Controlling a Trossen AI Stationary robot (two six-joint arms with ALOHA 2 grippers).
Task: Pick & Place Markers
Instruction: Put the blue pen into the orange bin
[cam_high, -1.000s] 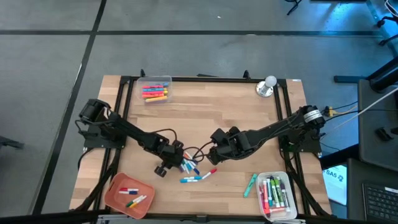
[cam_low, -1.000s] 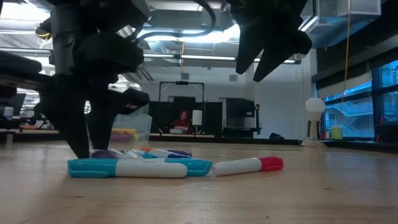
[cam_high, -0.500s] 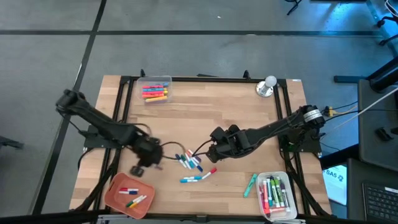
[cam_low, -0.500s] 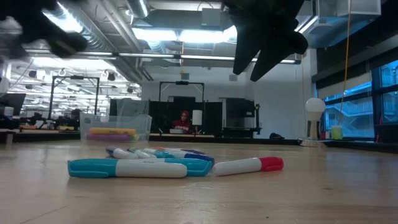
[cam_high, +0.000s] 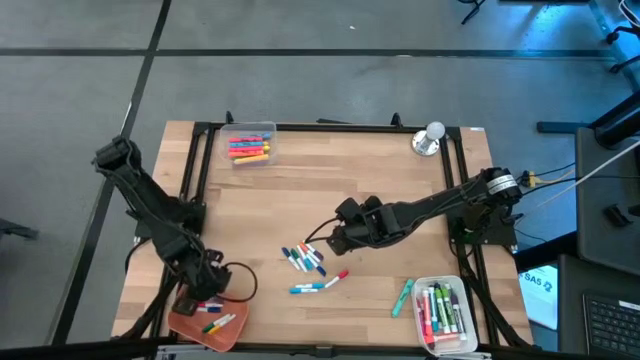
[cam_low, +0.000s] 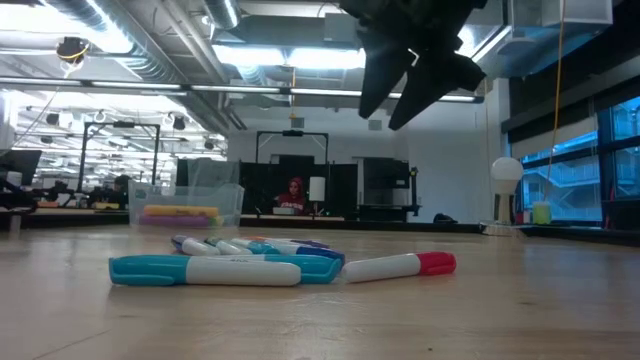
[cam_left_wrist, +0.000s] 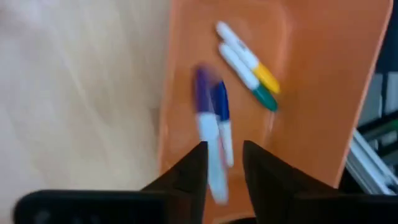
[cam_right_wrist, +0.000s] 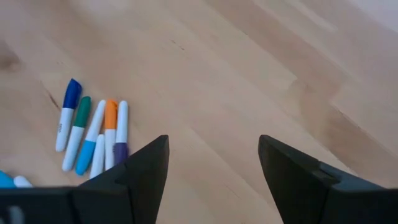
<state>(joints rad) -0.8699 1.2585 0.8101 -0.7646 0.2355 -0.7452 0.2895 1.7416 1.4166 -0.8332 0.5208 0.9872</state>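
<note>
The wooden counter carries loose markers mid-front. Left hand, parted over the orange tray, may rebound released markers. Right hand hovers wide apart.

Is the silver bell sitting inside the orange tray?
No, the silver bell stands at the table's far right corner, while the orange tray lies at the near left corner, holding only markers.
</note>
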